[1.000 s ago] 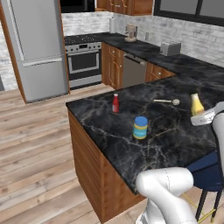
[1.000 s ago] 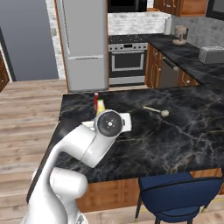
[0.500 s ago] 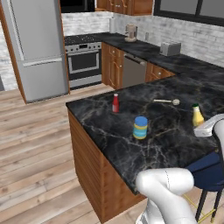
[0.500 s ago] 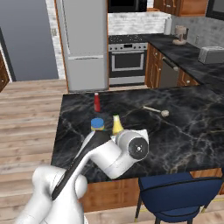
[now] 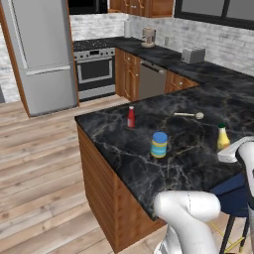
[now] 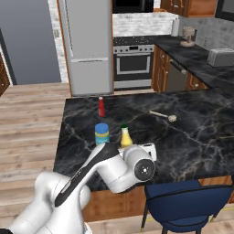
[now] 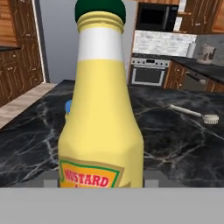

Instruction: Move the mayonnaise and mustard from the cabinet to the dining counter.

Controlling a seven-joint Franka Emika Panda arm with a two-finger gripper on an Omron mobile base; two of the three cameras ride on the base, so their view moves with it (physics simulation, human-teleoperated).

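On worktop (image 5: 124, 144): one mayonnaise (image 5: 159, 145), upright, mid-slab; one red bottle (image 5: 131, 117) beyond it; one brush (image 5: 188, 115). One mustard (image 7: 101, 113), upright over the near edge, between two fingers (image 7: 151, 177); whether pinched or merely flanked, cannot tell.

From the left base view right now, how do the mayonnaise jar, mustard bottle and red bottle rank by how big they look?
1. Mayonnaise jar, widest and bulkiest.
2. Mustard bottle, slim, but bigger than the red bottle even with its base hidden.
3. Red bottle, smallest.
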